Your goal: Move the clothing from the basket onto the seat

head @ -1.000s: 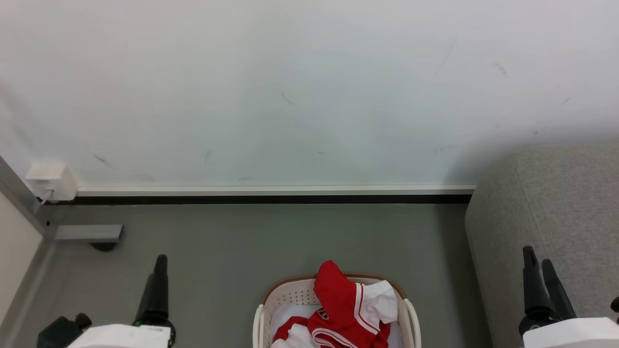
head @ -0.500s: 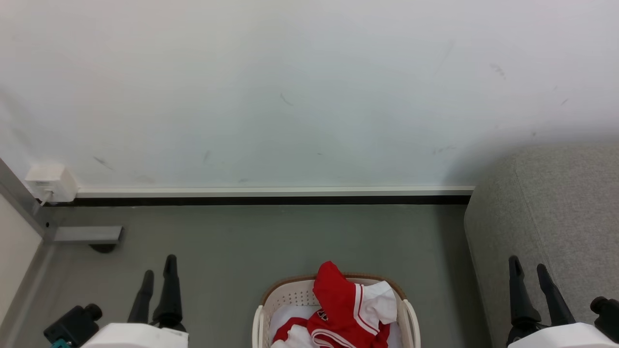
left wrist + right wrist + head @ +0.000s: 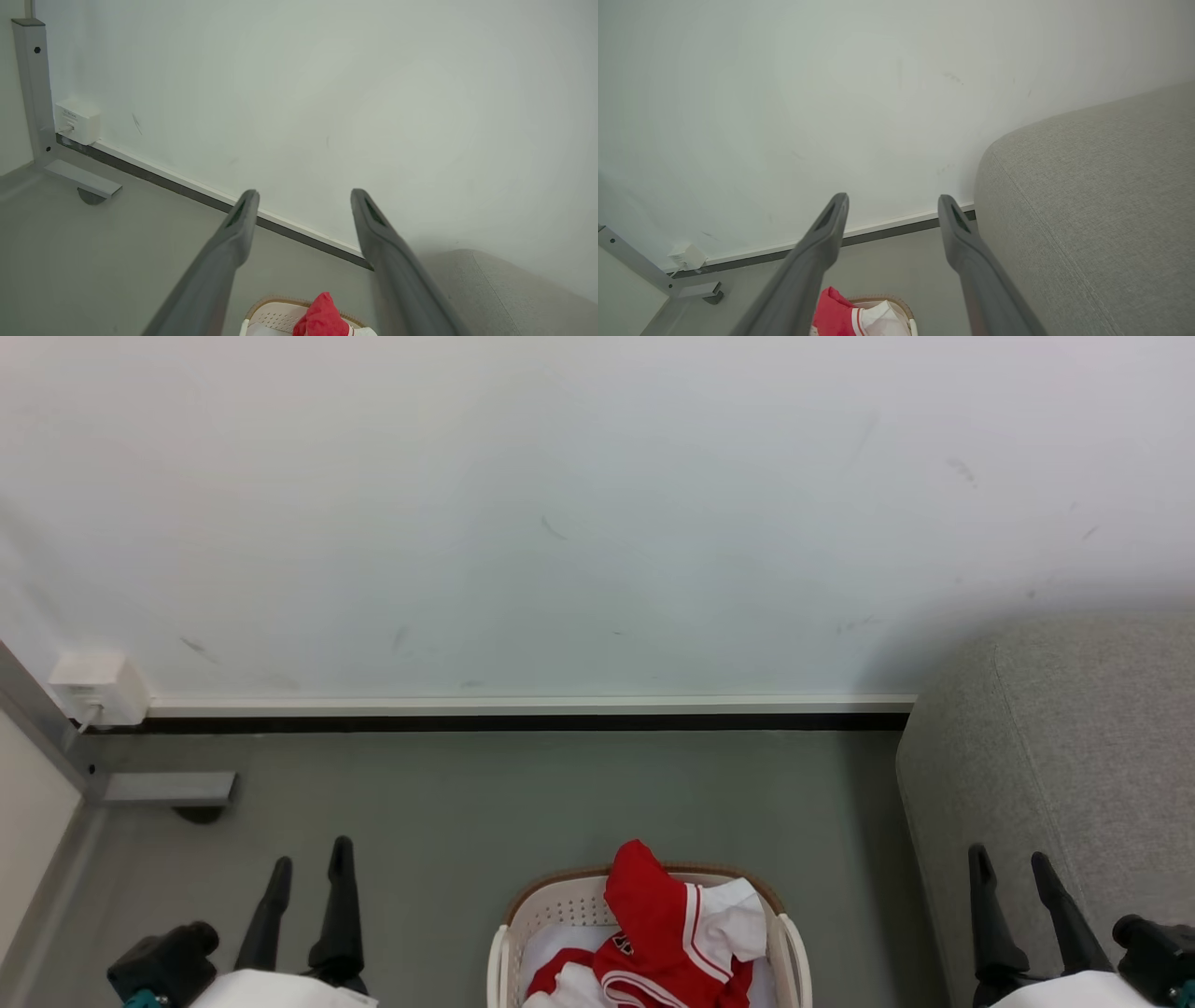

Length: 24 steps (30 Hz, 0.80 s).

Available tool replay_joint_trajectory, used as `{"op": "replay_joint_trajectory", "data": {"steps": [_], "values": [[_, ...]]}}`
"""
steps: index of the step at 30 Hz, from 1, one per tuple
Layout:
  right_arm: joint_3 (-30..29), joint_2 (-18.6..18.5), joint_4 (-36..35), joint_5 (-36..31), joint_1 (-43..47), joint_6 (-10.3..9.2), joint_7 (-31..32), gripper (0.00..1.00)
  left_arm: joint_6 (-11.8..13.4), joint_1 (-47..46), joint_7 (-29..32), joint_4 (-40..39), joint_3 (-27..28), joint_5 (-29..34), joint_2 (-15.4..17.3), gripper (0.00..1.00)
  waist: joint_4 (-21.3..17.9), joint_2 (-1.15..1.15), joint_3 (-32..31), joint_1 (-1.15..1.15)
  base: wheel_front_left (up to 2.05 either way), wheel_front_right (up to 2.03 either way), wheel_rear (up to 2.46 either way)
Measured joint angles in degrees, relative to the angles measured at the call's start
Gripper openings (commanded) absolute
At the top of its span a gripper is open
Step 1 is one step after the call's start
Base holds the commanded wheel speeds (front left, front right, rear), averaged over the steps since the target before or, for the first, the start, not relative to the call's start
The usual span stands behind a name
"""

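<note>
Two grippers, head view: left gripper (image 3: 311,855) at the lower left and right gripper (image 3: 1008,855) at the lower right, both pointing up the picture toward the wall (image 3: 597,523).
Head view, left fingers: spread apart over the floor (image 3: 467,803), with nothing between them and touching nothing.
Head view, right fingers: spread apart and empty, in front of the seat (image 3: 1074,728). Whether they brush its fabric is hard to tell.
Head view, clothing (image 3: 653,905): a red heap with white trim piled in the basket (image 3: 551,907), peaking above the rim. It lies between the two grippers, well apart from both.
Head view, seat: grey, to the right of the basket and against the wall.
Left wrist view, fingers: wide apart and bare, aimed at the wall.
Left wrist view, clothing: a red peak in the basket at the bottom edge, below the fingertips and between the fingers, clear of them.
Right wrist view, fingers: wide apart, holding nothing, with the seat on their right.
Right wrist view, clothing: a red and white heap in the basket at the bottom edge, well below the fingertips, nearer the finger on that view's left.
</note>
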Motion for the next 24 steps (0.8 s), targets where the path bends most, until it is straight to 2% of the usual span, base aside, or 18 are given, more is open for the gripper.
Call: {"op": "replay_joint_trajectory", "data": {"steps": [7, 13, 24], "values": [[0.6, 0.0, 1.6, -5.0, 0.3, 0.00, -1.0, 1.00, 1.0, 0.1, -1.0, -0.1, -0.1, 4.1, 0.7, 1.00, 0.1, 0.00, -0.1, 0.00, 0.00, 0.00, 0.00], [1.5, -0.1, 2.7, -6.6, 0.7, 0.00, -1.9, 1.00, 1.5, 0.7, -1.7, -0.8, -0.1, 7.4, 0.9, 1.00, 0.1, 0.00, -0.1, 0.00, 0.00, 0.00, 0.00], [1.9, -0.1, 3.4, -9.9, 0.7, 0.00, -3.4, 1.00, 1.1, 1.1, -3.4, 0.3, -0.6, 13.0, 1.2, 1.00, -0.3, 0.00, 0.3, 0.00, 0.00, 0.00, 0.00]]}}
